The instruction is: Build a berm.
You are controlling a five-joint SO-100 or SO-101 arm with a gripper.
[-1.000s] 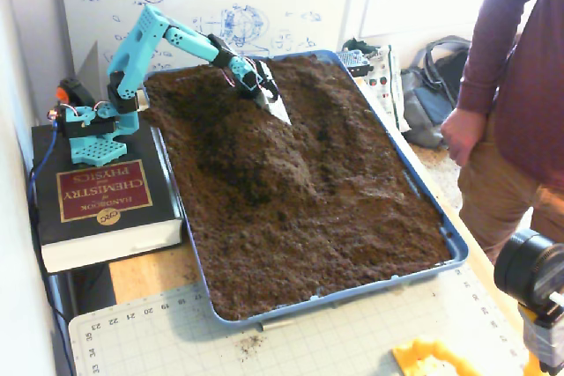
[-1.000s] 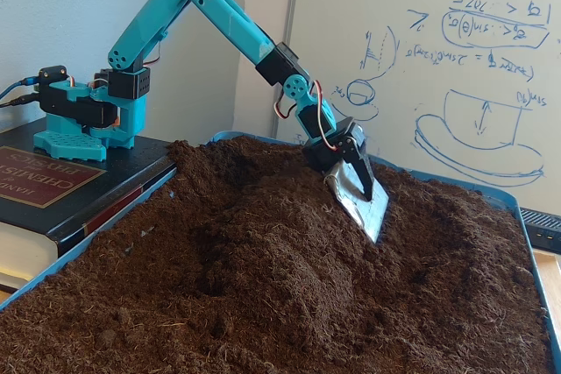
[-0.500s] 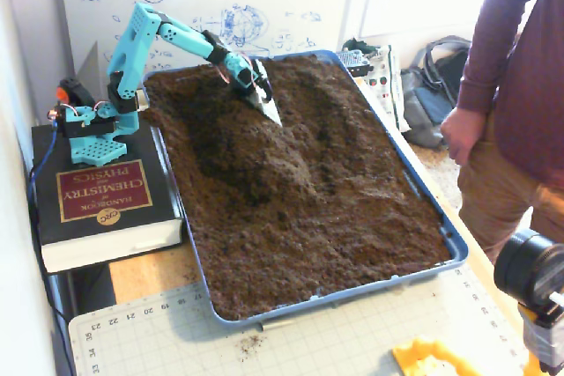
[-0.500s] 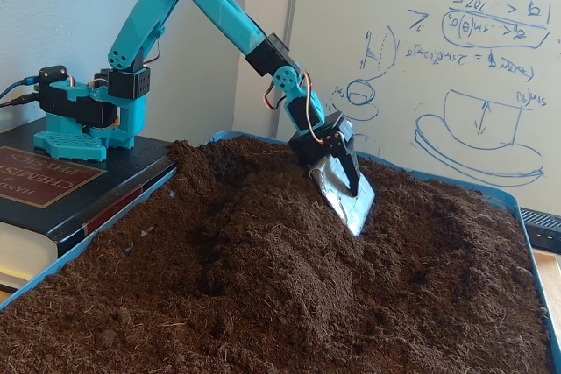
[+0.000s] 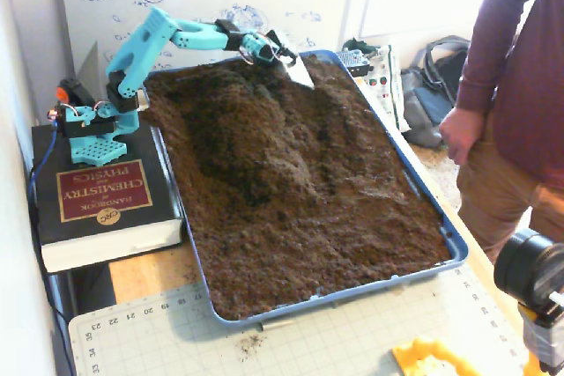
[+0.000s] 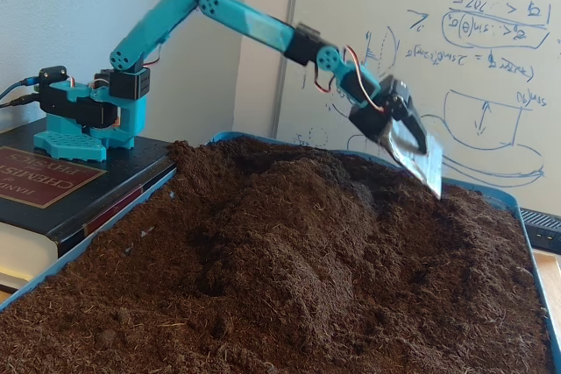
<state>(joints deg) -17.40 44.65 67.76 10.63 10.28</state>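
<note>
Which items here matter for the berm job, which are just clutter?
Job: berm, blue tray holding the soil, gripper carrying a metal blade above the soil.

Clutter: chemistry handbook under the arm's base, whiteboard, cutting mat, backpack.

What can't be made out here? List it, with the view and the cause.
- Gripper: small and a bit soft in the top view; open or shut, unclear there.
- Scoop: its angle hides any soil on the underside.
- Person: head cut off by the top edge.
- Tray front rim: cut off by the bottom edge in the close view only.
</note>
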